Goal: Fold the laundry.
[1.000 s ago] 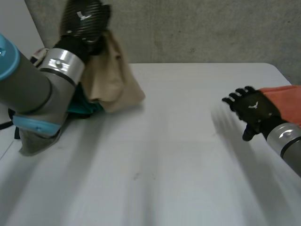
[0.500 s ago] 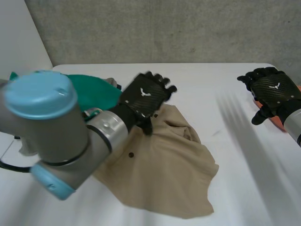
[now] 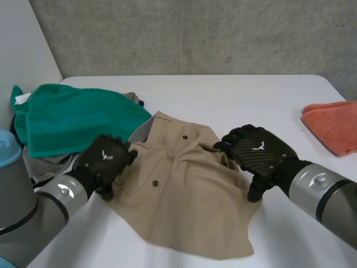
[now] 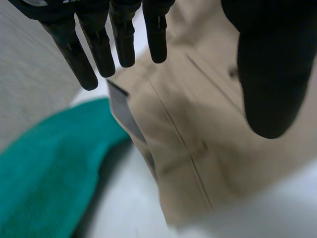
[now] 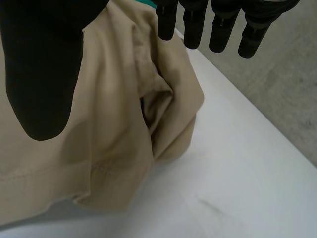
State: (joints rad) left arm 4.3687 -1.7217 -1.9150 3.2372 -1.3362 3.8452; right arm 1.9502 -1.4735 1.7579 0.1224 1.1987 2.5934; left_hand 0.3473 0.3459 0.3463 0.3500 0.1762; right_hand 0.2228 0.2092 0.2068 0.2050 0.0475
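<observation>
Shirt [image 3: 184,195] on the table [image 3: 240,95], tan and rumpled, lying right between the two hands. Left hand [image 3: 105,163] is at one side edge, right hand [image 3: 257,155] at the opposite one, so the cloth spans from palm to palm. In the left wrist view the fingers [image 4: 124,39] are straight, thumb spread wide, nothing held. The shirt's edge runs under the palm and past the fingertips, with the green towel [image 3: 67,120] just beside it. Whether the hand touches the cloth, I cannot tell. Right wrist view, same story: fingers [image 5: 190,25] extended, thumb apart, empty, over a bunched fold on its side of the shirt. The long axis looks to slant from near the robot out toward the far table edge, so the hands flank it across the short way. My read: each hand is nearest its own side edge, no crossing needed, and the right has that pucker at its fingertips to deal with first. Orange cloth [image 3: 333,125] lies well apart, out beyond the right hand.
</observation>
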